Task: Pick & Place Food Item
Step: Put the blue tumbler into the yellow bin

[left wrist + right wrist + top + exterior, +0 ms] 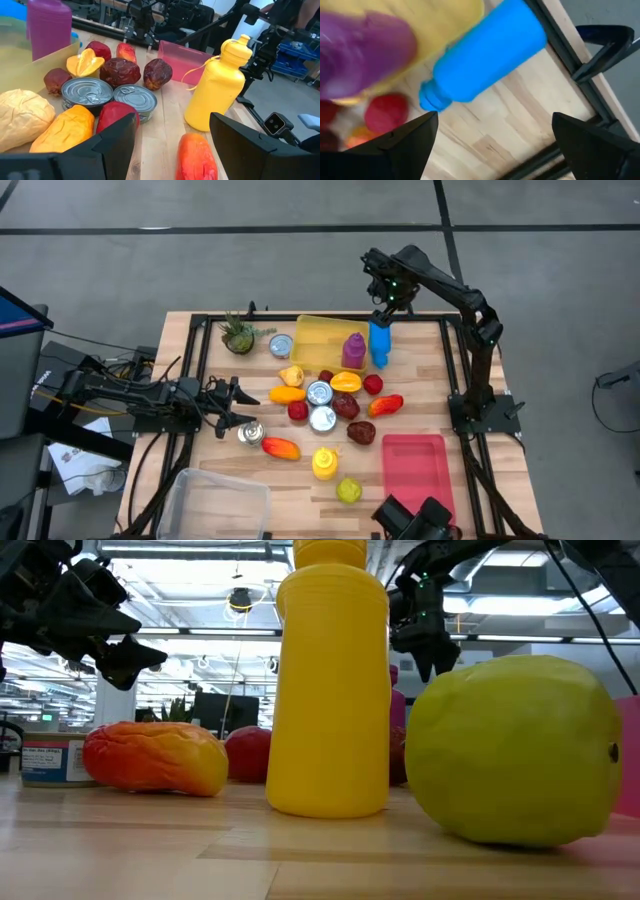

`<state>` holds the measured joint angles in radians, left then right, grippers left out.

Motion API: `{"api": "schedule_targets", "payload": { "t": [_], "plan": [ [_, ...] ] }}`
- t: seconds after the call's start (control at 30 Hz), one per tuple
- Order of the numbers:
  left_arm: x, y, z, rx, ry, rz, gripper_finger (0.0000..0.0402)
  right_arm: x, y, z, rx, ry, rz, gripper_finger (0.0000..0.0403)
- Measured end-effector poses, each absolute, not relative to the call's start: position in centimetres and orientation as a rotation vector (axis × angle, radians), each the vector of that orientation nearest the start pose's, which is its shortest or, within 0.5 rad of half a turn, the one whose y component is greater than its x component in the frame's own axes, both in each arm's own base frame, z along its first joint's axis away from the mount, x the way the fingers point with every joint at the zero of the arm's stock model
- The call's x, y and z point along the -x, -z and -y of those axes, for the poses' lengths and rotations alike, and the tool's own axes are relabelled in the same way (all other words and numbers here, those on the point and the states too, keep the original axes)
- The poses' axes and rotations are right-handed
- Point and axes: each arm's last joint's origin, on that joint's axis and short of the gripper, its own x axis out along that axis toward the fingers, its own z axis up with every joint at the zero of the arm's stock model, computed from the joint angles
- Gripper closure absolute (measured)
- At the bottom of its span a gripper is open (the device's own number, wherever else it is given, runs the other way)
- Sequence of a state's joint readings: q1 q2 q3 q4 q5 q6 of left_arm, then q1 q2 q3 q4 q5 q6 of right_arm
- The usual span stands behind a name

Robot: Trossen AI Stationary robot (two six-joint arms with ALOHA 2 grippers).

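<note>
My right gripper (385, 313) hangs open above a blue bottle (379, 345). The bottle lies on its side along the right edge of a yellow tray (315, 335); in the right wrist view the blue bottle (487, 52) is beyond the open fingers, untouched. A purple bottle (353, 350) stands in the tray. My left gripper (247, 406) is open at the table's left, pointing at a pile of toy food. An orange-red fruit (196, 155) lies just ahead between its fingers, with no contact.
The pile has two cans (87, 92), dark red fruits (120, 71), a yellow bottle (216, 87) and a green fruit (515, 750). A pink tray (413, 465) lies at the near right, a clear bin (215, 500) at the near left and a small plant (238, 335) at the far left.
</note>
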<state>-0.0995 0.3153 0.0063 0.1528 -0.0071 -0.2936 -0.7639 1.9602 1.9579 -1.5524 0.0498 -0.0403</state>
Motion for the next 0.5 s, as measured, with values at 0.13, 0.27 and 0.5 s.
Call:
{"api": "schedule_targets", "payload": {
  "t": [0.13, 0.27, 0.5],
  "plan": [
    [-11.6, -15.3, 1.1, 0.289, 0.068, -0.168, 0.0155, -26.3, -31.1, 26.3, -0.619, 0.725, -1.404, 0.0031],
    [-11.6, -15.3, 1.1, 0.295, 0.068, -0.169, 0.0155, -26.5, -31.2, 27.2, -0.725, 0.741, -1.274, 0.0035],
    [-11.6, -15.3, 1.1, 0.295, 0.068, -0.169, 0.0155, -28.5, -28.8, 27.9, -0.788, 0.744, -1.259, 0.0037]
  ]
}}
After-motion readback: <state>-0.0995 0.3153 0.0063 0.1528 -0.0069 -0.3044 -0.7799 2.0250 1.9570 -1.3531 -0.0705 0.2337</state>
